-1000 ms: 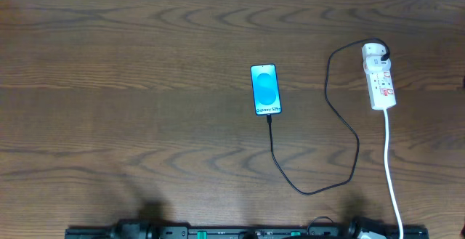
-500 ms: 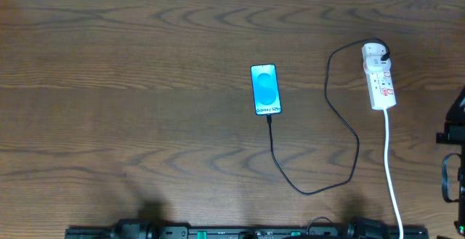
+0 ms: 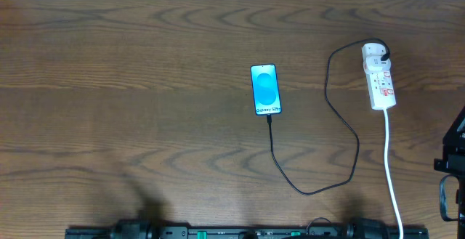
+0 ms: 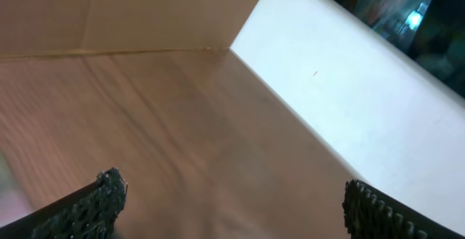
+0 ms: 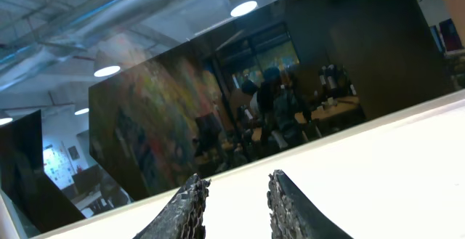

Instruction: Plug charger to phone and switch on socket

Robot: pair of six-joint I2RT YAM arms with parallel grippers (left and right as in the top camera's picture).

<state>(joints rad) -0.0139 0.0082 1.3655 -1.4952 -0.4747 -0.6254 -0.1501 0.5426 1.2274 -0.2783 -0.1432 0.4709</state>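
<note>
Brown wood-grain tabletop [image 3: 131,65] carries one phone [image 3: 265,88], one charger [image 3: 356,152] and one socket [image 3: 380,79]. The phone lies flat near the middle, its blue screen showing two teal circles and small dark writing that seems to read "Galaxy S25+". The charger's connector tip meets the phone's near edge. Its thin black cable loops right and far to a white plug head seated at the socket's far end. The socket lies at the right – its red marks are too small to read – and its white cord [image 3: 392,181] runs to the near edge. The left end effector [image 4: 232,195] has its fingers wide apart, nothing between them. The right end effector [image 5: 236,192] shows a narrow gap, also empty.
</note>
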